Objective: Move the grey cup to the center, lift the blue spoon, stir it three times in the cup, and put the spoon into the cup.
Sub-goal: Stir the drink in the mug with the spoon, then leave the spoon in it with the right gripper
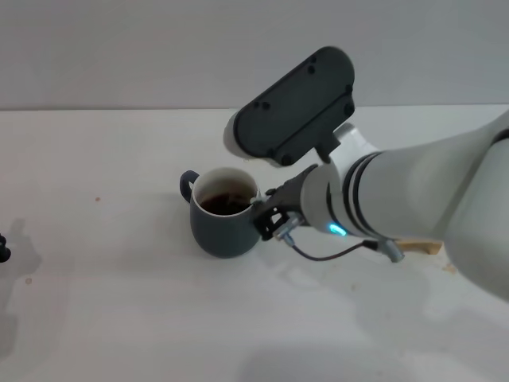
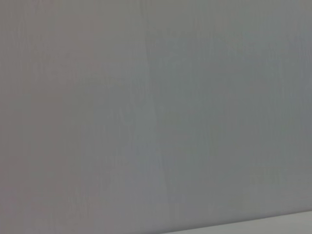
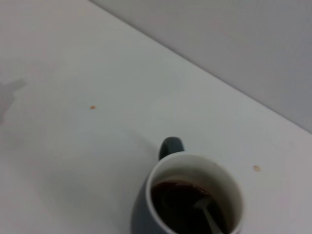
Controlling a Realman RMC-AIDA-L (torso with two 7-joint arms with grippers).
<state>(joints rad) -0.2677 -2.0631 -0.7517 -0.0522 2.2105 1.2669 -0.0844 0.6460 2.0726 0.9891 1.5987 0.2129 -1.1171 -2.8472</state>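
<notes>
The grey cup stands upright near the middle of the white table, its handle pointing to the far left and dark brown liquid inside. It also shows in the right wrist view. The blue spoon has its metal bowl and neck dipped in the liquid; a pale bit of its handle shows at the cup's right rim. My right gripper is against the right side of the cup's rim, shut on the spoon's handle. Only a dark tip of my left gripper shows, at the table's far left edge.
A small wooden block lies on the table to the right, partly behind my right arm. Small brown specks dot the white table. The left wrist view shows only a grey wall and a strip of the white table.
</notes>
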